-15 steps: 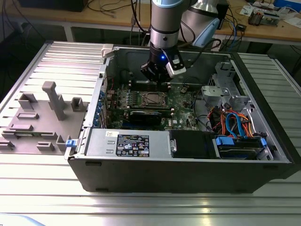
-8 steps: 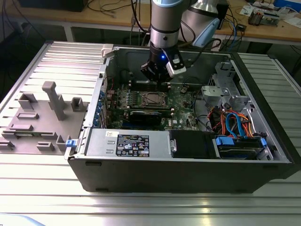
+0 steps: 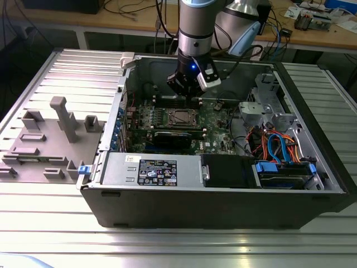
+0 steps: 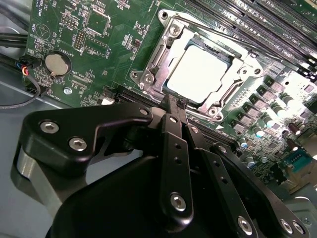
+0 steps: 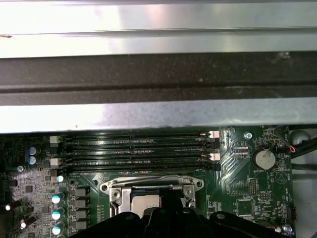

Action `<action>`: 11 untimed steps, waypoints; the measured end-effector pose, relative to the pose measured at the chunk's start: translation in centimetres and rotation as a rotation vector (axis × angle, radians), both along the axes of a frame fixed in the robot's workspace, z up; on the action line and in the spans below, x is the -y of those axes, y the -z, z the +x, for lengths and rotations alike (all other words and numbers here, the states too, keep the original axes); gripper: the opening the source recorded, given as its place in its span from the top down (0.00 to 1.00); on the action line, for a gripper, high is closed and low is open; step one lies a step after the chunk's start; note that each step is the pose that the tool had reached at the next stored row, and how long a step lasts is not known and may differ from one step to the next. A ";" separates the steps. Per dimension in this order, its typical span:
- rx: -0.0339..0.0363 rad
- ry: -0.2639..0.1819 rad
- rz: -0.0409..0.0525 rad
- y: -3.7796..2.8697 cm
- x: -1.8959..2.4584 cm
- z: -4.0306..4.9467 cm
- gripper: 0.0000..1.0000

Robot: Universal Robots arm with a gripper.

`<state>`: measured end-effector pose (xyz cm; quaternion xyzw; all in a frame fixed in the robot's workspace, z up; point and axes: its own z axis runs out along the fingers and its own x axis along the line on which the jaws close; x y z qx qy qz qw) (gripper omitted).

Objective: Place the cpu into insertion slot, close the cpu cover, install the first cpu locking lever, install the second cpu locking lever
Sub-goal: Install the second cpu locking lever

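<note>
One cpu point(image 4: 200, 74) just beyond pincer point(image 4: 174, 101)

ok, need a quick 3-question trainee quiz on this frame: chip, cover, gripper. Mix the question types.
1. True or false: the cpu already lies in its socket on the green board.
2. Multiple choice: the cpu cover is (a) lying down around the chip, (b) standing upright, (c) off the board.
3. Fill in: in the exterior view, the gripper hangs inside the open computer ____.

Key: 1 true. 2 a: the metal frame lies flat and the chip shows through its square opening. 3 case.
</note>
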<state>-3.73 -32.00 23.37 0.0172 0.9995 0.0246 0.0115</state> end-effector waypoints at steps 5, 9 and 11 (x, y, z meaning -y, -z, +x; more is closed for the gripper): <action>0.0001 0.000 0.0001 0.01 0.18 0.00 0.89; 0.0001 0.000 0.0002 0.01 0.47 0.00 0.89; 0.0001 0.000 0.0002 0.01 0.64 0.00 0.89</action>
